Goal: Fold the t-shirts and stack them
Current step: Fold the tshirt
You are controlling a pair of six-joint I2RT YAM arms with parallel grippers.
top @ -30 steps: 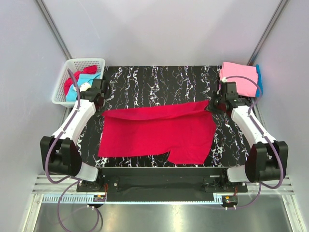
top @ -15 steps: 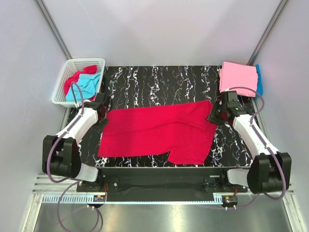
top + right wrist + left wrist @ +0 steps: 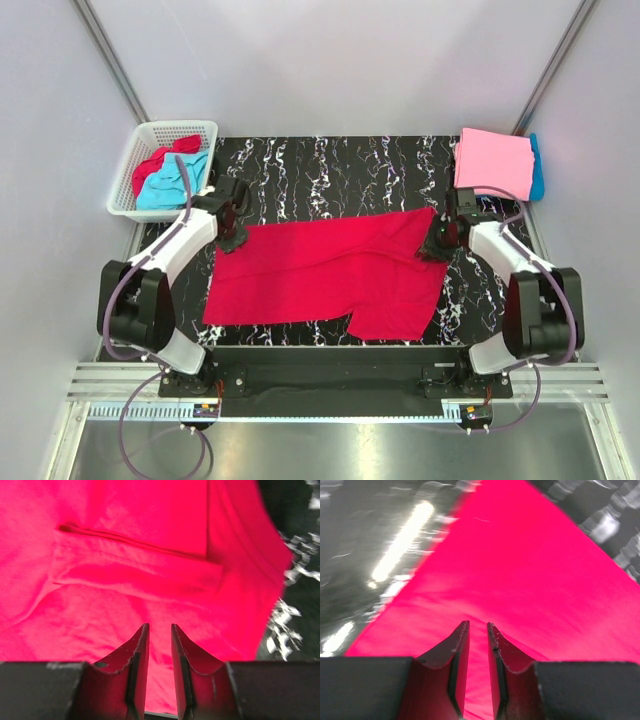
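Found the crimson t-shirt [image 3: 325,270] spread flat across the middle of the desk [image 3: 330,165], closer to the near edge than to the far edge. Read its long axis as running from the left edge to the right edge. Judged, from the one sleeve jutting toward the near edge at the right end, to lie with shoulders toward the right edge and hem toward the left. Noted the left gripper [image 3: 232,238] at the far-left corner of the cloth and the right gripper [image 3: 437,245] at its far-right corner. Seen from each wrist: fingers [image 3: 457,645] drawn almost together, only a thin slit between them, red cloth visible through that slit; taken as empty, just above the crimson t-shirt at both ends of its far edge. Assessed as light, limp and not fragile, but prone to sag and wrinkle between holds; best taken at corners or along a hem, both ends together, kept taut. Recorded a folded pink t-shirt [image 3: 493,160] at the far-right corner, lying over a turquoise t-shirt [image 3: 537,170]. Observed a white basket [image 3: 150,130] off the far-left corner, holding crumpled red cloth [image 3: 152,168] and crumpled turquoise cloth [image 3: 172,187]
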